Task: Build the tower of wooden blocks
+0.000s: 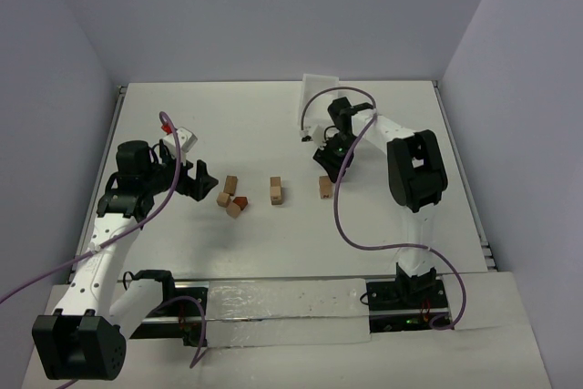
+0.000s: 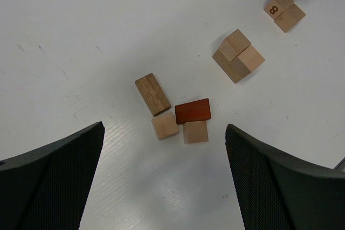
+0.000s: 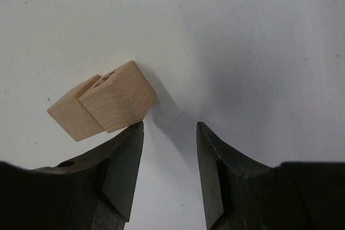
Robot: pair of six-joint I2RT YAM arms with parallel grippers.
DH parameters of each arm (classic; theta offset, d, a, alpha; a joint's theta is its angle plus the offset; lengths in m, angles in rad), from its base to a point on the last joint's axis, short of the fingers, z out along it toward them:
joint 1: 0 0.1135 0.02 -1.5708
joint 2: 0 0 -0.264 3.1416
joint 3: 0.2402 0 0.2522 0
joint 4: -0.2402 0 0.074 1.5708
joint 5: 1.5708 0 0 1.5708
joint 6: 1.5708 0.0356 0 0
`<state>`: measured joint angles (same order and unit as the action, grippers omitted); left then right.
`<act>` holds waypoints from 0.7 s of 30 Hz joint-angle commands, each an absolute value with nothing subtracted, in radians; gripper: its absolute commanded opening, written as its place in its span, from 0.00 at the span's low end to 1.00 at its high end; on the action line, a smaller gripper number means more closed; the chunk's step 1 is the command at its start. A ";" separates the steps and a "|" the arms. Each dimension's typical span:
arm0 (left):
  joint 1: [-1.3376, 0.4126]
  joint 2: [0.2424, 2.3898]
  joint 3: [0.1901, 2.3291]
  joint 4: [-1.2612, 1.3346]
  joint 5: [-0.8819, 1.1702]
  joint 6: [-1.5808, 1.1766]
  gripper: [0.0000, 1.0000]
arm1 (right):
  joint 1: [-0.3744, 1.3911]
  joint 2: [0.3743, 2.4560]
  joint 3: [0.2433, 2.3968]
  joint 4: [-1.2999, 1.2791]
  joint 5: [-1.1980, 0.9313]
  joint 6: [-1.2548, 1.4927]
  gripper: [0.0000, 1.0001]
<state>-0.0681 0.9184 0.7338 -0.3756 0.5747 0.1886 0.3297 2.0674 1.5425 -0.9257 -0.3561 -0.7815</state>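
Four loose blocks lie left of centre: a brown rectangular one (image 2: pixel 152 94), a reddish-brown one (image 2: pixel 192 111) and two tan cubes (image 2: pixel 165 125) (image 2: pixel 195 132); the group also shows in the top view (image 1: pixel 233 199). A small pile of tan blocks (image 1: pixel 275 190) (image 2: pixel 238 56) stands mid-table. Two tan cubes (image 1: pixel 324 187) sit together, one marked 8 (image 2: pixel 274 9) (image 3: pixel 118 97). My left gripper (image 1: pixel 206 179) (image 2: pixel 164 129) is open and empty, just left of the loose group. My right gripper (image 1: pixel 329 165) (image 3: pixel 170 130) is open and empty, one fingertip (image 3: pixel 132 138) right beside the marked cube.
A white rectangular tray (image 1: pixel 319 88) leans at the back wall. A clear plastic strip (image 1: pixel 291 312) lies along the near edge between the arm bases. Grey walls close in the white table (image 1: pixel 410 134) on three sides.
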 commanded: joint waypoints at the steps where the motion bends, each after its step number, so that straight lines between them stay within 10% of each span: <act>1: -0.060 0.917 0.769 -0.350 0.601 0.194 0.99 | 0.335 2.067 1.556 -0.907 -0.360 -0.780 0.51; 9: -0.060 0.907 0.759 -0.365 0.594 0.209 0.99 | 0.298 1.980 1.562 -0.982 -0.357 -0.894 0.60; 17: -0.060 0.917 0.758 -0.364 0.645 0.218 0.99 | 0.295 1.808 1.489 -1.167 -0.452 -1.191 0.99; 21: -0.060 0.919 0.758 -0.366 0.656 0.224 0.99 | 0.344 1.724 1.364 -1.070 -0.454 -1.197 1.00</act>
<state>-0.0681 0.9184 0.7338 -0.3762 0.6087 0.2036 0.2937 1.8094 1.4610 -1.0858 -0.4134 -1.1124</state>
